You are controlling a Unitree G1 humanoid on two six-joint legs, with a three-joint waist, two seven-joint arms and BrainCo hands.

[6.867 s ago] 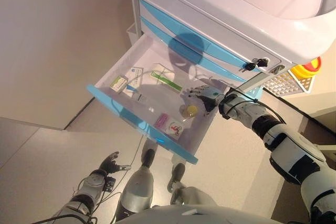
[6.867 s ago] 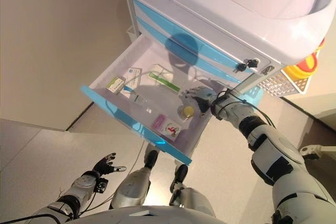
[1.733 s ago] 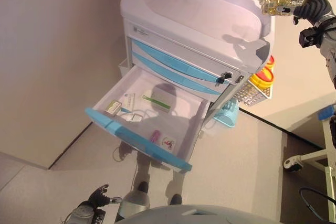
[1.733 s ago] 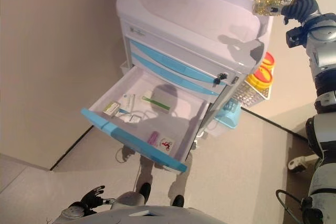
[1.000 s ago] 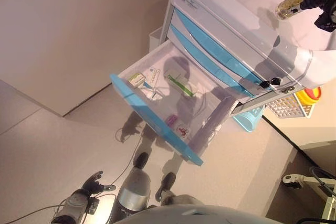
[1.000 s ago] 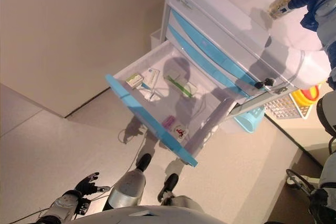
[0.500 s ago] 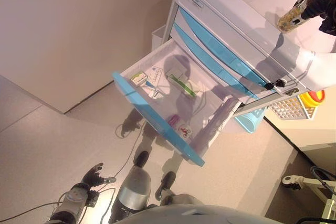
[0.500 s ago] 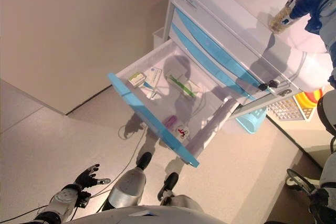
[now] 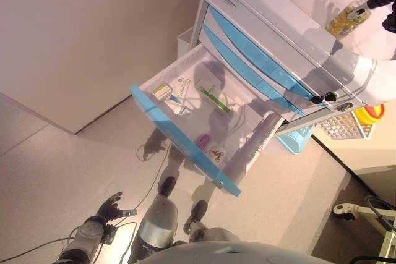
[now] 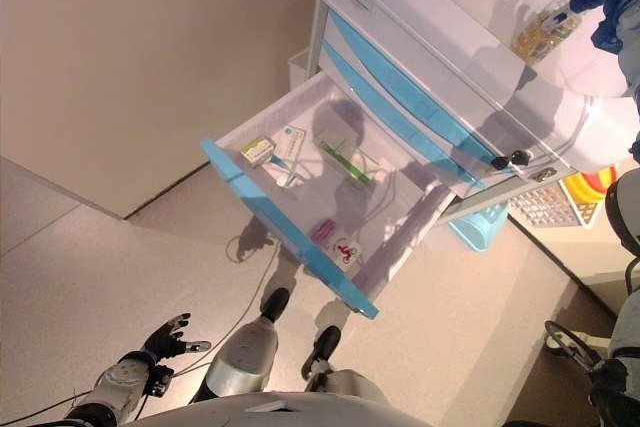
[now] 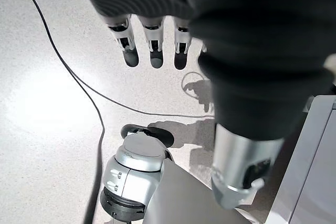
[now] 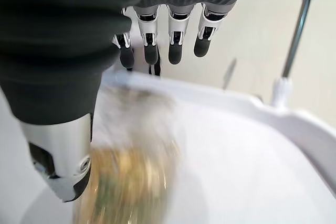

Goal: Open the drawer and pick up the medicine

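**Medicine bottle on the cart top, right hand spread open above it**

So here's where we're at. The right hand [image 12: 105, 35] is up over the top of the medical cart [image 9: 291, 4], and in our wrist view its fingers [image 12: 176, 45] are straight and spread, thumb off to the side, not curled round anything. The medicine bottle [image 9: 344, 23], clear with yellowish stuff inside, sits on the white cart top just below the hand. We can't tell for sure whether the thumb is brushing the bottle or hanging just clear of it, since it's blurry up close.

The bottom drawer [image 9: 185, 137] is pulled wide open, blue front facing us. Inside we can see a small green-and-white box [image 9: 162, 92] next to a white box [image 9: 180, 87], a long green-striped box [image 9: 214, 99] further back, and a pink-and-white box with a red figure on it near the front.

Our left hand [image 9: 106, 206] hangs low over the floor [image 9: 49, 171], fingers relaxed and open, touching nothing.
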